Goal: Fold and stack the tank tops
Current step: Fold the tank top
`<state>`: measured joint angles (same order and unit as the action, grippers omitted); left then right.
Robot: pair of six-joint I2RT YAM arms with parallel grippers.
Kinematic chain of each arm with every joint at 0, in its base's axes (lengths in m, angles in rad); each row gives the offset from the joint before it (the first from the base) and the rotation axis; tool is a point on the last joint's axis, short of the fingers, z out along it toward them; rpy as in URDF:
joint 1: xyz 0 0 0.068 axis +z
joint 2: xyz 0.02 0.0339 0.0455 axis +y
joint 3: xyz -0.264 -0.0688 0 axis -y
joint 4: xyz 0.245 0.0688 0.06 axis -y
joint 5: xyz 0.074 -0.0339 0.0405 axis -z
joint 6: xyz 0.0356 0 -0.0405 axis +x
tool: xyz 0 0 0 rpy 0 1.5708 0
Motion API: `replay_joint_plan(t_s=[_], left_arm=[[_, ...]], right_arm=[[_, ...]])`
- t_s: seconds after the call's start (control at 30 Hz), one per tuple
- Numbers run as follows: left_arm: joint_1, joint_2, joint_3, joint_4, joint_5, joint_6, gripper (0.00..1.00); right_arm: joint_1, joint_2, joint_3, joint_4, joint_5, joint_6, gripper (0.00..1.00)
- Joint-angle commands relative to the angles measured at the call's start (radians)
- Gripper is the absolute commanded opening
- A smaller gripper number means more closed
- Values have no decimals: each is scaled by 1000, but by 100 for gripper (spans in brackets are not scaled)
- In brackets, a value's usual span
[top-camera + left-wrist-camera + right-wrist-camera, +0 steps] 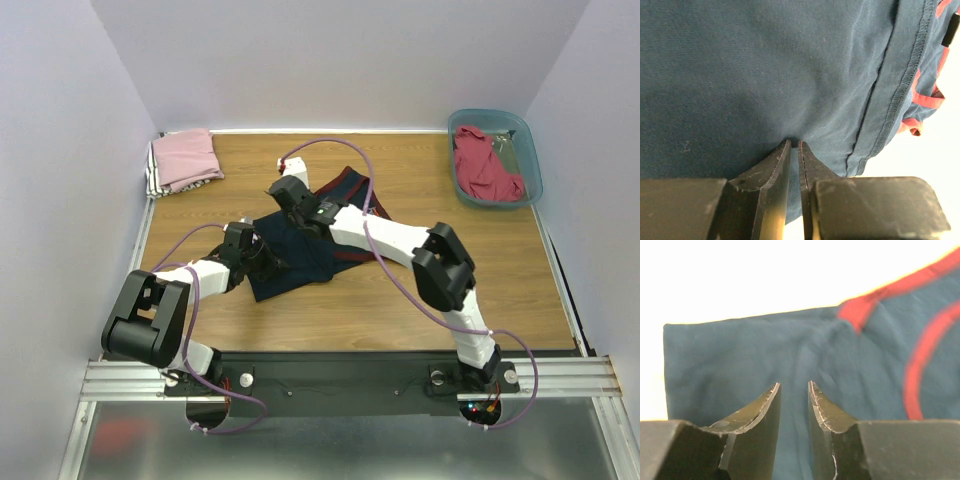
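The navy tank top [305,262] with maroon trim lies partly folded mid-table, its straps [352,190] toward the back. My left gripper [270,263] rests on its left part. In the left wrist view the left gripper [795,142] has its jaws a narrow slit apart, tips pressing into a small pucker of the navy cloth [765,75]. My right gripper [285,195] is over the cloth's back edge. In the right wrist view the right gripper [794,385] stands open well above the navy cloth [740,355], holding nothing. A pink tank top [186,157] lies folded at the back left. A red one [484,165] sits crumpled in the bin.
A teal plastic bin [528,150] stands at the back right corner. A striped cloth [153,178] peeks out under the pink top. Purple walls close in the table on three sides. Bare wood shows in front of and to the right of the navy top.
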<state>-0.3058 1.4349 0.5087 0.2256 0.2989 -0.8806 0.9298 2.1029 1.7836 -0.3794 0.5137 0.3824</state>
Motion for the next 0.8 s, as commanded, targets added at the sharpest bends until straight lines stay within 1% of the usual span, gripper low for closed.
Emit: replay_joint_plan(t_s=[0.0,0.2,0.6,0.77], left_arm=[[5,-4,-27,-48,-24,22,25],[7,-5,-25,-49,-21,23,25],[16,-1,-41,-48,-17,23,24],[17,-5,-45,-51,-17,23,23]], right_arm=[[-2,118,109,4,-26,-59,34],[-8,203,175,2,-37,-69,35],[-23,195,93,2,89,-83,36],[-48,195,79,2,83,-80,33]])
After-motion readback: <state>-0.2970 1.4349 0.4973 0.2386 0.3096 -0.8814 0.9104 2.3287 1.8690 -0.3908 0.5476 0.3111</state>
